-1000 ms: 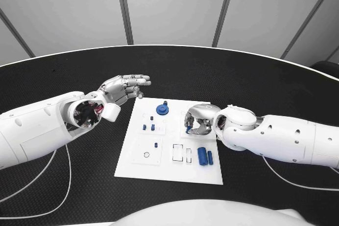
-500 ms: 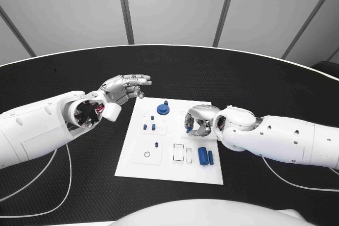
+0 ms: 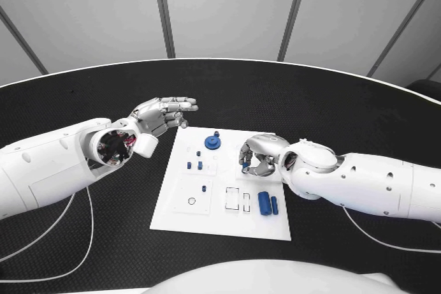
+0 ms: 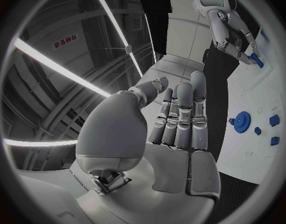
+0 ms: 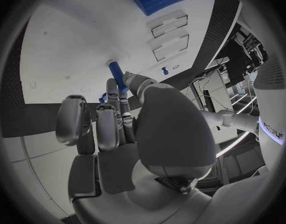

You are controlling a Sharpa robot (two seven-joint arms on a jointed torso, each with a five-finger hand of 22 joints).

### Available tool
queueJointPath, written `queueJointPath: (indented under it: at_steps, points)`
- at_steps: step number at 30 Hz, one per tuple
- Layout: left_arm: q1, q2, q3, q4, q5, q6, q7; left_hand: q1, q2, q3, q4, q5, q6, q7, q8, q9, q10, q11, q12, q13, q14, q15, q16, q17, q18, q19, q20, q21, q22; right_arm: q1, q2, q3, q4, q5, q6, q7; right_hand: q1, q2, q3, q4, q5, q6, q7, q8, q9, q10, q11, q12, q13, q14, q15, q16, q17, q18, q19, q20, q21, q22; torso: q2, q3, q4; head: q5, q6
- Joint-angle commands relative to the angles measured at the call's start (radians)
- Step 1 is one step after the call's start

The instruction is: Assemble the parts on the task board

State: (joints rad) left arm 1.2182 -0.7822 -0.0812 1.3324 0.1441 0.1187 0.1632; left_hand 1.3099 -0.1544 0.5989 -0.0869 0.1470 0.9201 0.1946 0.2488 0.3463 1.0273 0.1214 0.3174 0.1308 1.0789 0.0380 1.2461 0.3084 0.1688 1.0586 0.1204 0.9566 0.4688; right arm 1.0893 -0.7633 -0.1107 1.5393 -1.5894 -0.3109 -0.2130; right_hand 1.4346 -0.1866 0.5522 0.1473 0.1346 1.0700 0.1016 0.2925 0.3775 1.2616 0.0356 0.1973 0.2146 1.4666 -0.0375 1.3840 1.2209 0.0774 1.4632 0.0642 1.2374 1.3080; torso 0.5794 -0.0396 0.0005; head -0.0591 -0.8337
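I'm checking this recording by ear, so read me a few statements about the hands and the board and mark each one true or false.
1. The right hand pinches a blue peg over the board. True.
2. The left hand holds a blue part. False: it is empty, fingers apart, off the board's far left corner.
3. A blue gear sits near the board's far edge. True.
4. The board lies on a white table. False: the table is black.

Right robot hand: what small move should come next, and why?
Probably lower the blue peg straight down to seat it. The right robot hand pinches it upright over the board, its tip at the surface; the left robot hand hovers open off the board.
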Motion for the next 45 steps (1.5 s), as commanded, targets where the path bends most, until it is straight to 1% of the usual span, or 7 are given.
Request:
queueJointPath:
  at_steps: [1, 10, 16, 23, 34, 42, 45]
  points:
    - [0.000, 0.000, 0.000, -0.002, 0.000, 0.000, 0.000, 0.003, 0.002, -0.005, 0.003, 0.006, -0.007, -0.002, -0.007, -0.002, -0.006, 0.001, 0.003, -0.001, -0.004, 0.001, -0.004, -0.002, 0.016, -0.004, 0.002, -0.005, -0.002, 0.000, -0.019, 0.001, 0.023, 0.000, -0.012, -0.004, 0.001, 0.011, 0.003, -0.010, 0.004, 0.006, 0.002, 0.003, 0.021, 0.008, -0.002, -0.001, 0.001, 0.042, -0.006, 0.003, 0.002, -0.011, 0.033, -0.007, 0.005, 0.096, -0.001, -0.0005, -0.0013, 0.002, 0.000]
    - [0.000, 0.002, 0.000, -0.008, 0.000, 0.001, 0.000, 0.003, 0.003, -0.006, 0.004, 0.006, -0.008, -0.001, -0.007, -0.002, -0.008, 0.001, 0.003, -0.001, -0.005, 0.002, -0.004, -0.002, 0.016, -0.004, 0.002, -0.006, -0.002, 0.012, -0.085, 0.017, 0.150, 0.000, -0.045, -0.013, -0.006, 0.008, 0.005, -0.019, 0.007, 0.007, 0.001, 0.008, 0.026, 0.013, -0.003, -0.005, 0.001, 0.043, -0.007, 0.005, 0.004, -0.012, 0.035, -0.009, 0.012, 0.100, 0.000, -0.0009, -0.0018, 0.011, 0.003]
    - [0.000, 0.008, 0.000, -0.011, 0.000, 0.005, 0.000, 0.003, 0.003, -0.006, 0.004, 0.006, -0.008, -0.001, -0.007, -0.002, -0.008, 0.001, 0.003, -0.001, -0.005, 0.002, -0.004, -0.002, 0.016, -0.004, 0.002, -0.006, -0.002, 0.015, -0.036, 0.022, 0.190, 0.000, -0.069, 0.015, -0.008, 0.008, 0.007, -0.022, 0.008, 0.007, 0.001, 0.009, 0.028, 0.014, -0.003, -0.006, 0.001, 0.043, -0.007, 0.005, 0.005, -0.012, 0.035, -0.009, 0.011, 0.100, 0.000, -0.0015, 0.0033, 0.018, 0.005]
    - [0.000, 0.015, 0.000, -0.012, 0.000, 0.008, 0.000, 0.003, 0.003, -0.006, 0.004, 0.006, -0.008, -0.001, -0.007, -0.002, -0.008, 0.001, 0.003, -0.001, -0.005, 0.002, -0.004, -0.002, 0.016, -0.004, 0.002, -0.006, -0.002, 0.011, 0.087, 0.023, 0.140, 0.000, -0.061, 0.055, -0.010, 0.010, 0.015, -0.034, 0.014, 0.003, 0.004, 0.010, 0.032, 0.016, -0.002, -0.012, 0.001, 0.042, -0.007, 0.003, -0.001, -0.010, 0.033, -0.010, 0.002, 0.095, 0.002, -0.0050, 0.0067, 0.039, 0.010]
    - [0.000, 0.027, 0.000, -0.011, 0.000, 0.009, -0.002, 0.004, 0.004, -0.006, 0.005, 0.006, -0.009, -0.001, -0.008, -0.003, -0.009, 0.002, 0.003, -0.001, -0.006, 0.002, -0.004, -0.002, 0.016, -0.004, 0.003, -0.007, -0.003, -0.019, 0.218, 0.017, 0.042, 0.000, -0.019, 0.093, -0.012, 0.011, 0.020, -0.041, 0.017, 0.000, 0.006, 0.010, 0.035, 0.016, -0.001, -0.016, 0.000, 0.042, -0.006, 0.002, -0.003, -0.010, 0.033, -0.010, -0.002, 0.094, 0.005, -0.0100, 0.0104, 0.064, 0.002]
    - [0.000, 0.032, 0.000, -0.011, 0.000, 0.009, -0.002, 0.004, 0.004, -0.006, 0.005, 0.006, -0.009, -0.001, -0.008, -0.003, -0.009, 0.002, 0.003, -0.001, -0.006, 0.002, -0.004, -0.002, 0.016, -0.004, 0.003, -0.007, -0.003, -0.033, 0.253, 0.009, -0.006, 0.000, 0.015, 0.097, -0.015, 0.012, 0.022, -0.044, 0.018, -0.002, 0.007, 0.010, 0.036, 0.017, 0.000, -0.018, 0.000, 0.042, -0.006, 0.001, -0.004, -0.010, 0.032, -0.010, -0.003, 0.093, 0.004, -0.0071, 0.0104, 0.106, -0.015]
    - [0.000, 0.033, 0.000, -0.012, 0.000, 0.009, -0.002, 0.004, 0.004, -0.006, 0.005, 0.006, -0.009, -0.001, -0.008, -0.003, -0.009, 0.002, 0.003, -0.001, -0.006, 0.002, -0.004, -0.002, 0.016, -0.004, 0.003, -0.007, -0.003, -0.035, 0.261, 0.008, -0.017, 0.000, 0.028, 0.098, -0.017, 0.013, 0.023, -0.045, 0.018, -0.003, 0.008, 0.010, 0.037, 0.017, 0.001, -0.020, 0.000, 0.042, -0.005, 0.002, -0.004, -0.010, 0.033, -0.009, -0.003, 0.093, 0.004, -0.0075, 0.0100, 0.129, -0.019]
